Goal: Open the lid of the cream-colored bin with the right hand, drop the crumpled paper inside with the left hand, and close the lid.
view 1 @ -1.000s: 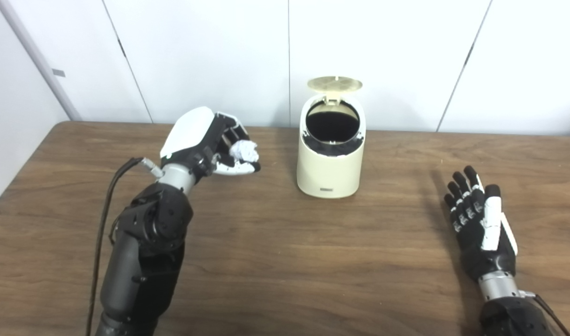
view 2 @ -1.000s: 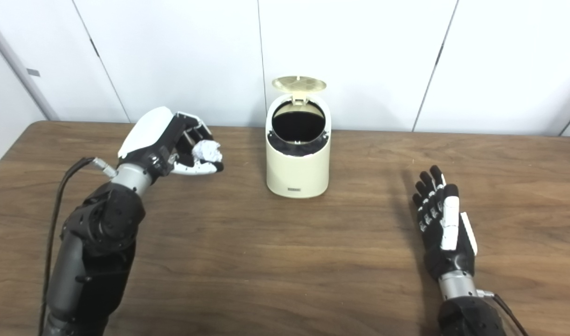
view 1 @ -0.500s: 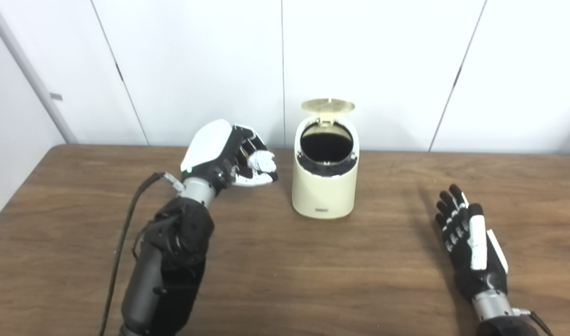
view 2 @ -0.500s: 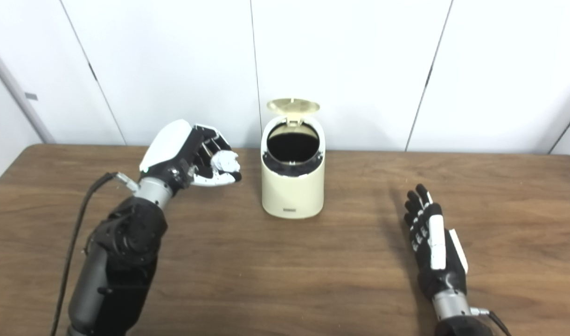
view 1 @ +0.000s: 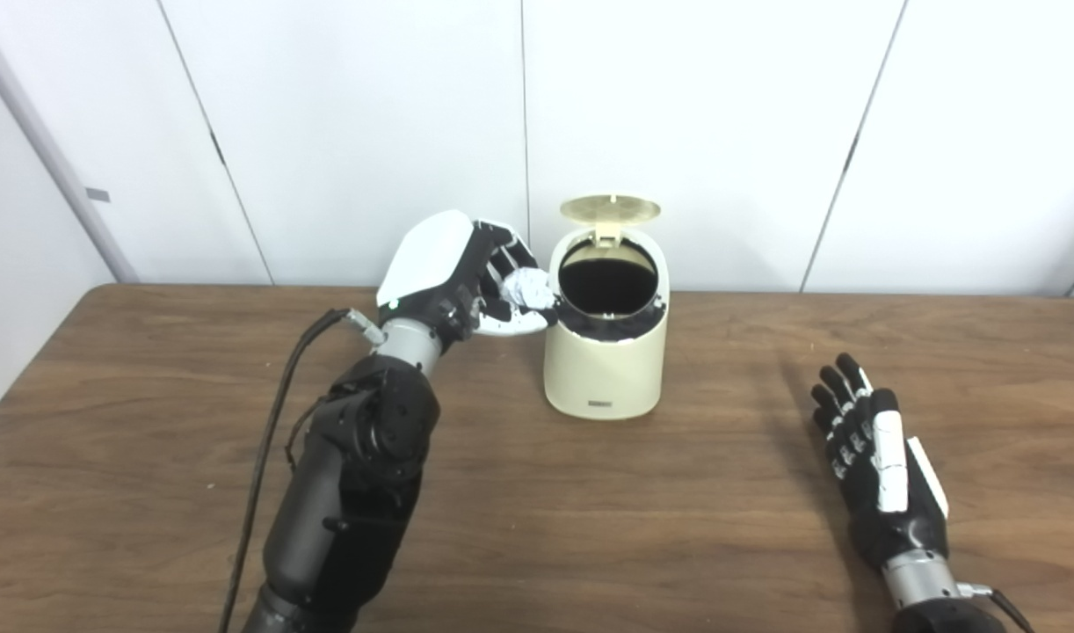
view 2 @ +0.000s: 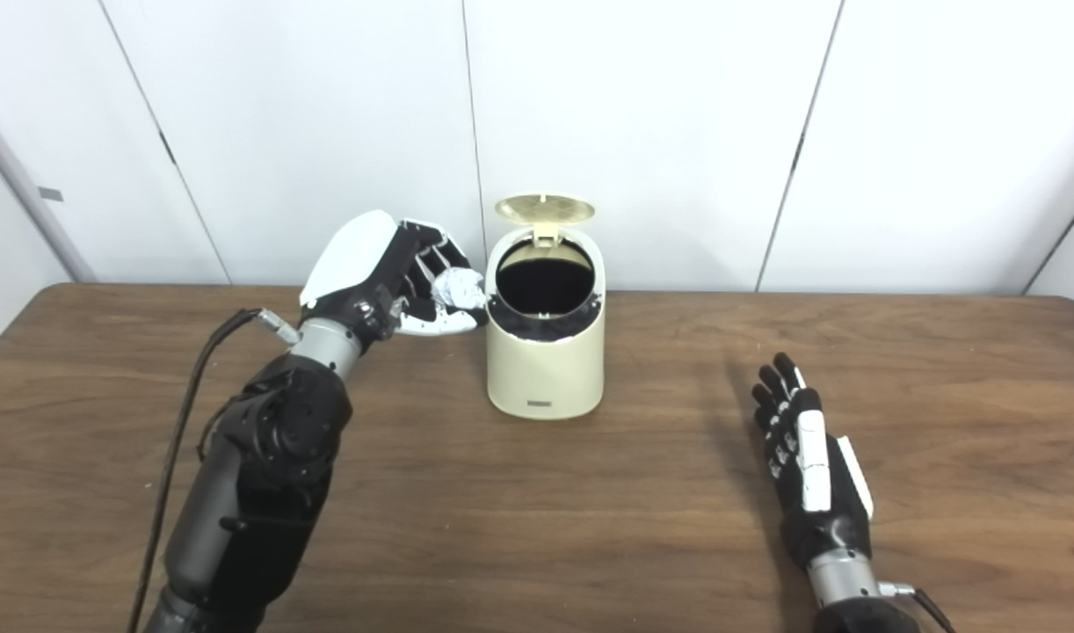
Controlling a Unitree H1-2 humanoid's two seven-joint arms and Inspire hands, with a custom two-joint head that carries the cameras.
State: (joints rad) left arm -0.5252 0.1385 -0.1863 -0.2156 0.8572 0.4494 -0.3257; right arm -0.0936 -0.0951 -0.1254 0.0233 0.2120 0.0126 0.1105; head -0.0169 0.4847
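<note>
Nearest the camera, the right hand (view 1: pixel 884 470) lies low over the wooden table (view 1: pixel 590 527) with its fingers spread and nothing in it, well apart from the bin, much as it did a second ago. Further in, the left hand (view 1: pixel 467 277) grips the crumpled paper (view 1: pixel 526 286) in its curled fingers, and over the last second it has carried the ball rightward from well left of the cream-colored bin (view 1: pixel 603 360) to just beside its rim; the camera has shifted too, but the gap between hand and bin has plainly closed. The lid (view 1: pixel 609 208) stands tipped up at the back and the dark mouth is open, so I judge the opening done and the drop close: the paper is not yet over the hole. Behind the table are plain white wall panels (view 1: pixel 695 132).
</note>
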